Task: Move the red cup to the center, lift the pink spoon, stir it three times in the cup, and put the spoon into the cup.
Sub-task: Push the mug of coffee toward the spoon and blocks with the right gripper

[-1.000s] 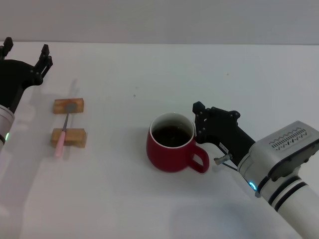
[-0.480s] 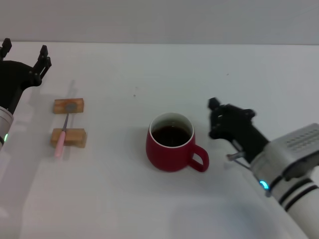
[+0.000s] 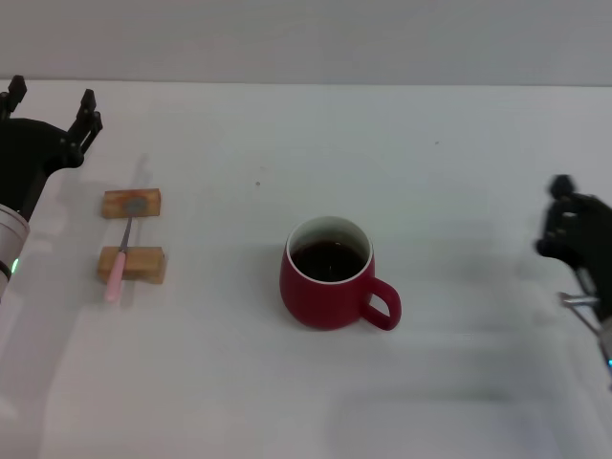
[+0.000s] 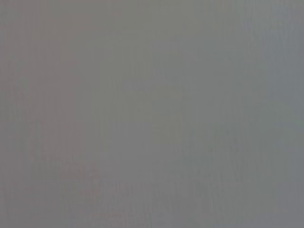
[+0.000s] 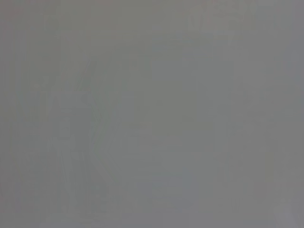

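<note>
White surface (image 3: 287, 134). Red cup (image 3: 327, 275) upright near the middle, dark liquid inside, handle facing the right arm, nothing touching it. Left end effector (image 3: 50, 100) at the far left edge, fingers spread wide, holding nothing. Right end effector (image 3: 566, 220) at the right edge, well apart from cup; can't tell its opening. Pink spoon (image 3: 121, 251) lies across two wooden blocks (image 3: 132, 203), left of cup. Both wrist views show blank grey.
</note>
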Tool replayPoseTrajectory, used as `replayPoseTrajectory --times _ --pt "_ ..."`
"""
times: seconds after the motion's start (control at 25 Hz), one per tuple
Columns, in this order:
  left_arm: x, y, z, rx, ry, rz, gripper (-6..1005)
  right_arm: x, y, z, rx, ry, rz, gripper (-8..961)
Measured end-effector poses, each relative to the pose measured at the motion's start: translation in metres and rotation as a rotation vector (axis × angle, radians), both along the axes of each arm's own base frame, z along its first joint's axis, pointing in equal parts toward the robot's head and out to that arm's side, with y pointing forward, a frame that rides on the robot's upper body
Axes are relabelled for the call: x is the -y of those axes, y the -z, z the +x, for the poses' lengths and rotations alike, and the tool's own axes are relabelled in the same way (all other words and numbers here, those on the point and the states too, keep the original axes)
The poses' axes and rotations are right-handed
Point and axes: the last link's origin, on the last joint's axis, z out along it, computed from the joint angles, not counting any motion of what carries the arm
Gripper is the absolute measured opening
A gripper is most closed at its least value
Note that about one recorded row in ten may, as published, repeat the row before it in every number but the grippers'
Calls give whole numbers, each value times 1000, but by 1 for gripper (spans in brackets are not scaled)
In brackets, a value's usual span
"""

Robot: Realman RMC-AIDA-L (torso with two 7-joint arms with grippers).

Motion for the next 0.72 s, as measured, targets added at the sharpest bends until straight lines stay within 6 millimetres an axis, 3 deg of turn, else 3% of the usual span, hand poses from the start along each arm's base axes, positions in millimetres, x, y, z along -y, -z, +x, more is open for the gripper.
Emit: replayPoseTrajectory --times 0.4,0.72 --pt "10 2 -1 6 15 2 833 25 -20 27 23 70 100 0" --pt "39 10 -8 58 23 -22 834 32 -26 35 39 89 117 -1"
